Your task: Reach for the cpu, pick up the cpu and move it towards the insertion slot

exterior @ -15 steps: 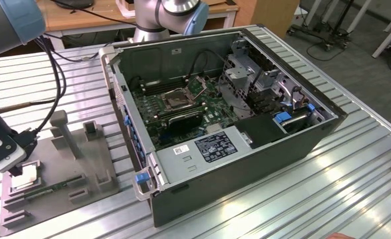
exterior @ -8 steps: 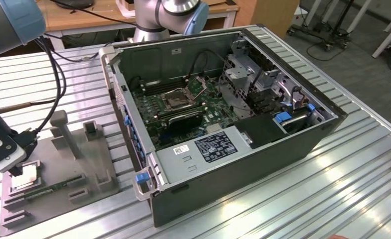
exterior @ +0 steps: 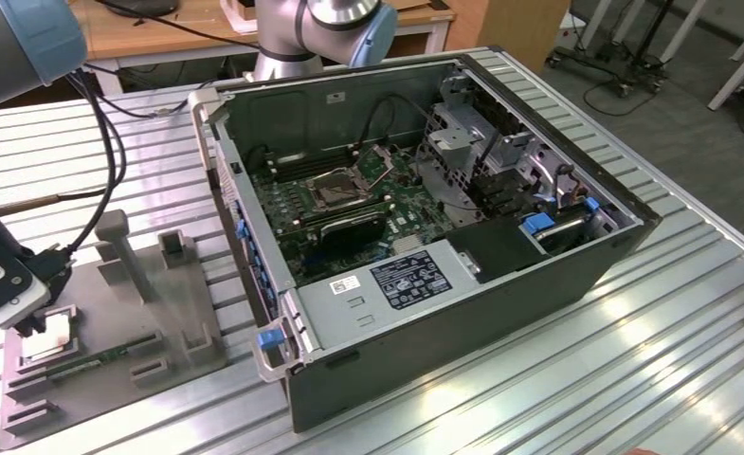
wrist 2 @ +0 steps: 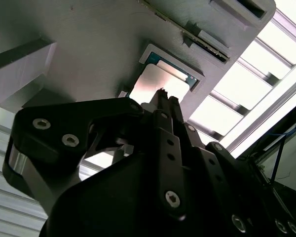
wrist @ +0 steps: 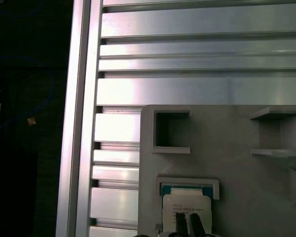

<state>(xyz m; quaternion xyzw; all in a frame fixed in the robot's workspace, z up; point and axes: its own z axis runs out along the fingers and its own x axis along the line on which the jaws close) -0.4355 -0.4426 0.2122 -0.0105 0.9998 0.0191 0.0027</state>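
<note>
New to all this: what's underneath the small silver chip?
The cpu sits in a square recess of the grey tray. The recess floor beneath is hidden, and the gripper above covers part of its top.

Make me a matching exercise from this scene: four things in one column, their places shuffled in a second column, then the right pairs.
Things
1. cpu
2. insertion slot
3. green circuit strip
4. pincer

Places
A. inside the open computer case
B. right over the cpu
C. in a square recess near an edge of the grey tray
D. lying along the grey tray, next to the cpu's recess

Pairs: 1-C, 2-A, 3-D, 4-B
</note>
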